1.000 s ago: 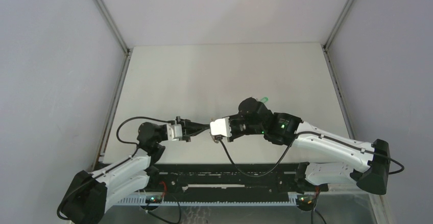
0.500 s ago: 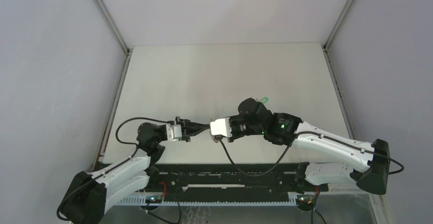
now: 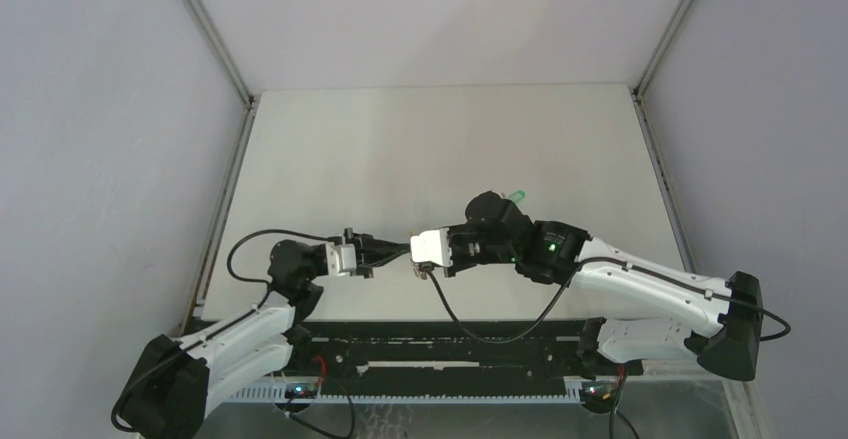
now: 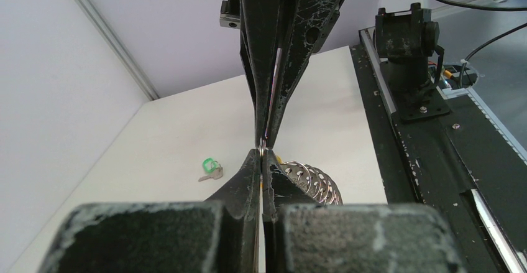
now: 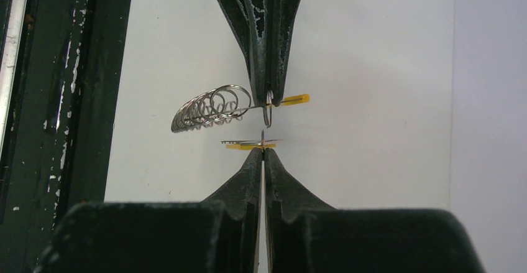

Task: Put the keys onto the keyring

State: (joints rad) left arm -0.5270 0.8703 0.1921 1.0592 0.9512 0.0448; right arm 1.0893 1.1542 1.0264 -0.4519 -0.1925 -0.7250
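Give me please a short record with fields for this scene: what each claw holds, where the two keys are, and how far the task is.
left claw: shut, pinching the grey metal coiled keyring with a yellow tab
right claw: shut on the small grey key with a yellow-orange plastic head, held flat
key and ring: close, tip to tip, a small gap between them
small grey key with a green plastic head: lying on the white table, apart from both claws
task state: no key on the ring yet

The overhead camera is looking down across the desk; wrist cameras are facing each other closely along the left end effector and right end effector, sharing their meeting spot.
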